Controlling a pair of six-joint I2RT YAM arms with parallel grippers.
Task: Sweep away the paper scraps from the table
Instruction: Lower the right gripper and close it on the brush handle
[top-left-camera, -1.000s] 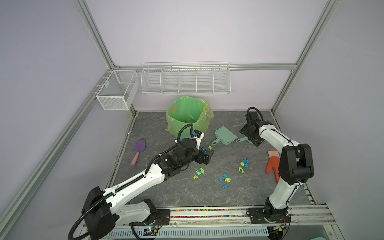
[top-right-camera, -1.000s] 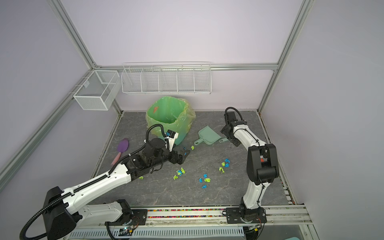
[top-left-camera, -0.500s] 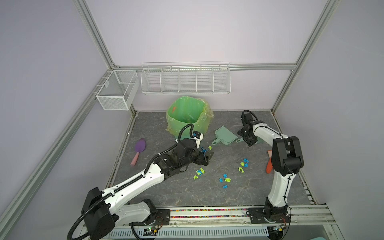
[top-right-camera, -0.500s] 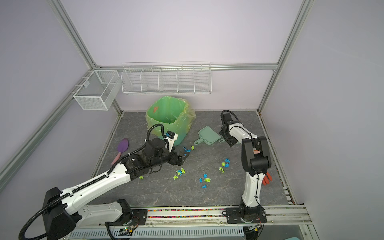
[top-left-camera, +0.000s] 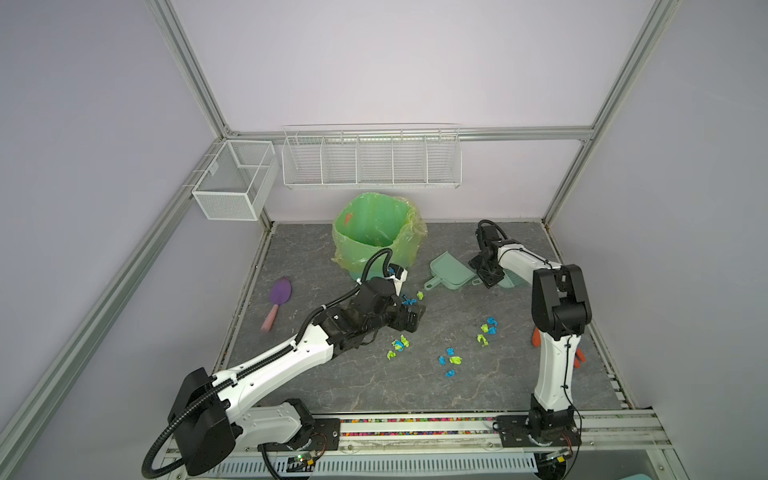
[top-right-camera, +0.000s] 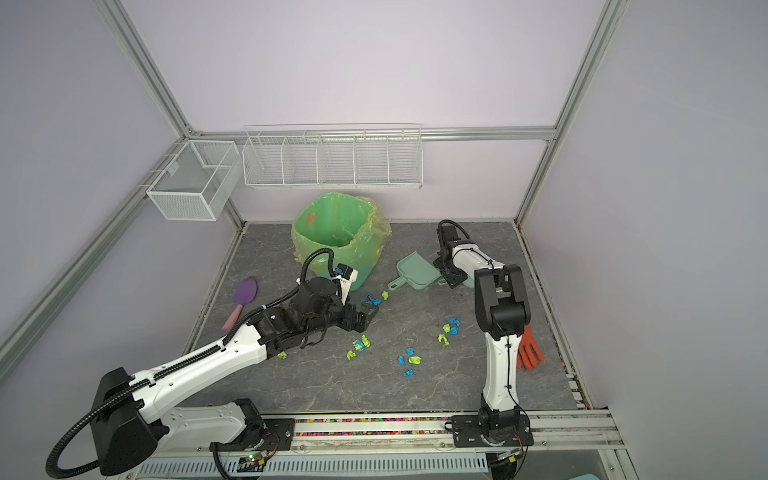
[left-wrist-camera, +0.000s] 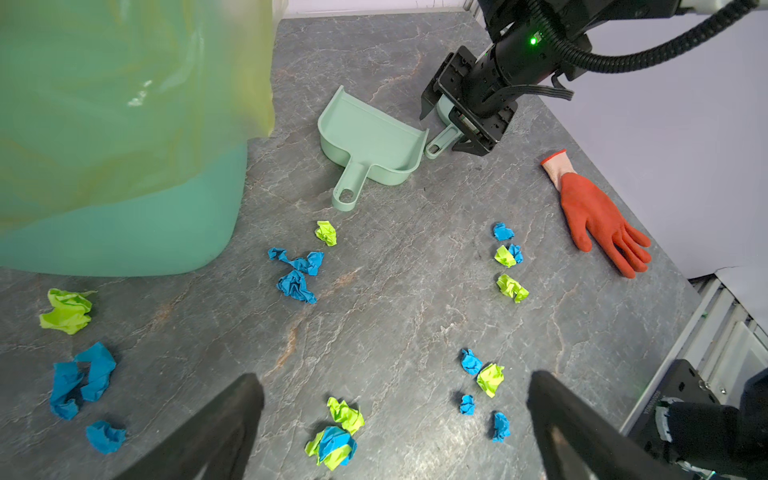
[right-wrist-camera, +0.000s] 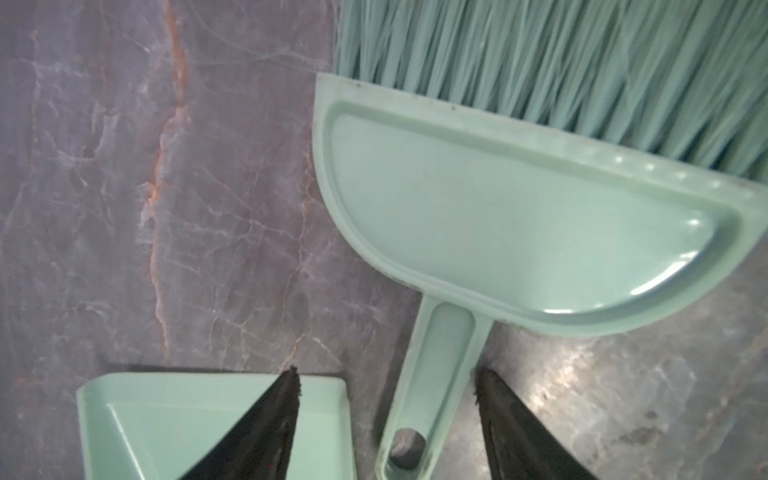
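paper scraps (left-wrist-camera: 297, 286): crumpled blue and lime bits strewn on the veined grey worktop (top-left-camera: 457, 395), several just below and ahead of the left pincer (left-wrist-camera: 392, 376) | left pincer: wide apart | right pincer (right-wrist-camera: 387, 370): apart, straddling the handle of the smooth mint plastic brush (right-wrist-camera: 519, 232), well apart from the scraps

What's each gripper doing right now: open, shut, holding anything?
Left gripper: open, holding nothing, above the paper scraps.
Right gripper: open, jaws either side of the brush handle, not gripping it.
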